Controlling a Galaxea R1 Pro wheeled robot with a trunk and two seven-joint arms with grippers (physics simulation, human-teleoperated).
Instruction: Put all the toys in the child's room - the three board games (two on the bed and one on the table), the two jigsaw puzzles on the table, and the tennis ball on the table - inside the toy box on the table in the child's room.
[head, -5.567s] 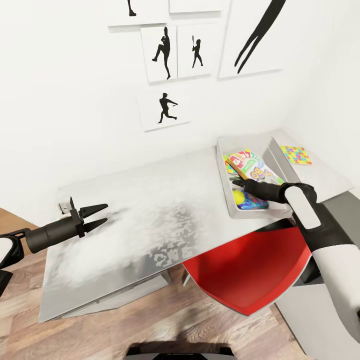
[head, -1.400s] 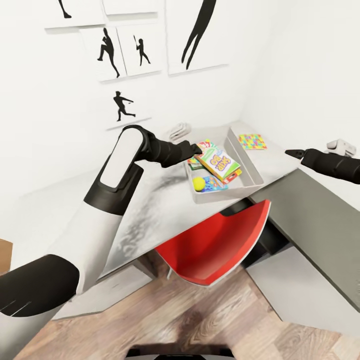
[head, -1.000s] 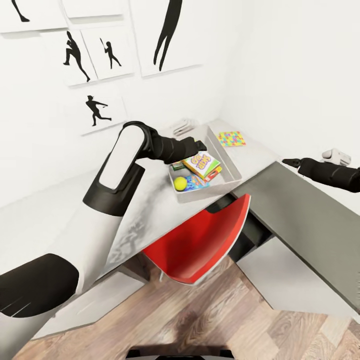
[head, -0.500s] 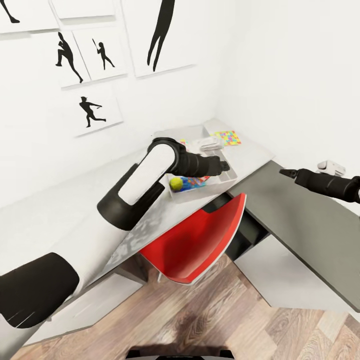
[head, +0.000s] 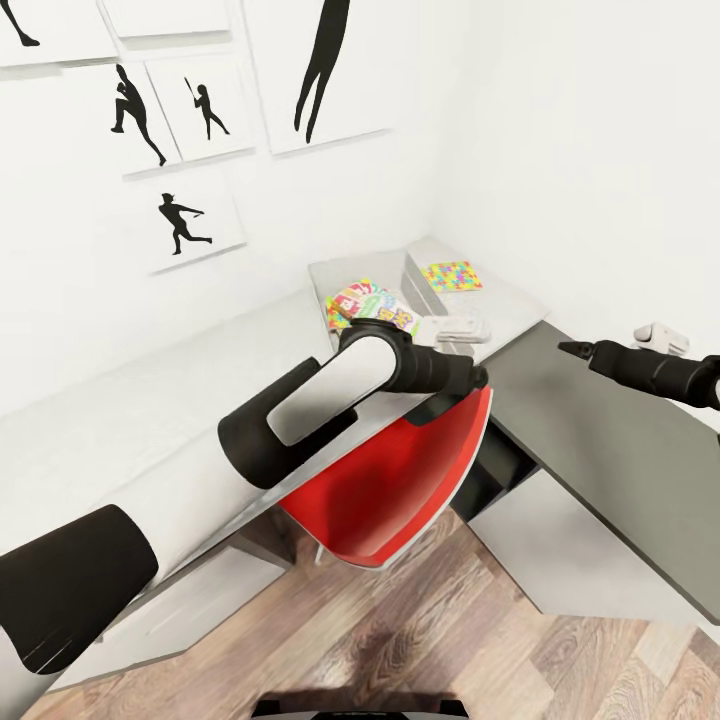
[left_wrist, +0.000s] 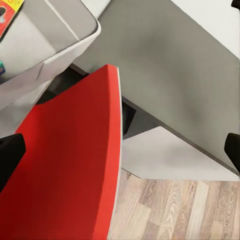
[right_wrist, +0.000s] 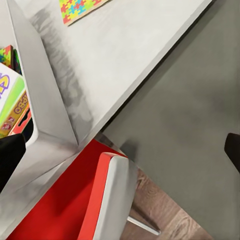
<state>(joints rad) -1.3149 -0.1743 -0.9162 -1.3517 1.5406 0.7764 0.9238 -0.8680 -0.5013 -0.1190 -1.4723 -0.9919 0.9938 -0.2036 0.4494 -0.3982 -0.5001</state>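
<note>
the left arm reaches across the light grey worktop, its forearm covering the near part of the toy box. the left hand sits over the top edge of the red chair, at the box's near right corner. in the left wrist view the two black fingertips stand far apart at opposite edges of the frame, so the hand is spread wide and holds nothing — the red chair back and the box's corner lie between them.

the right hand hovers over the dark grey cabinet section, at about 3 o'clock from the toy box and well apart from it. its fingertips also show at opposite edges of the right wrist view, wide open and empty, touching nothing.

inside the toy box, the skip-bo game lies on top with other coloured boxes partly under it; which ones i cannot tell. in the right wrist view its yellow, green and red edge rests against the tray's sloping wall.

one jigsaw puzzle lies flat on the worktop outside the box — just beside its right wall, at about 2 o'clock from the skip-bo game.

black baseball-player silhouettes hang on the white wall behind.
</note>
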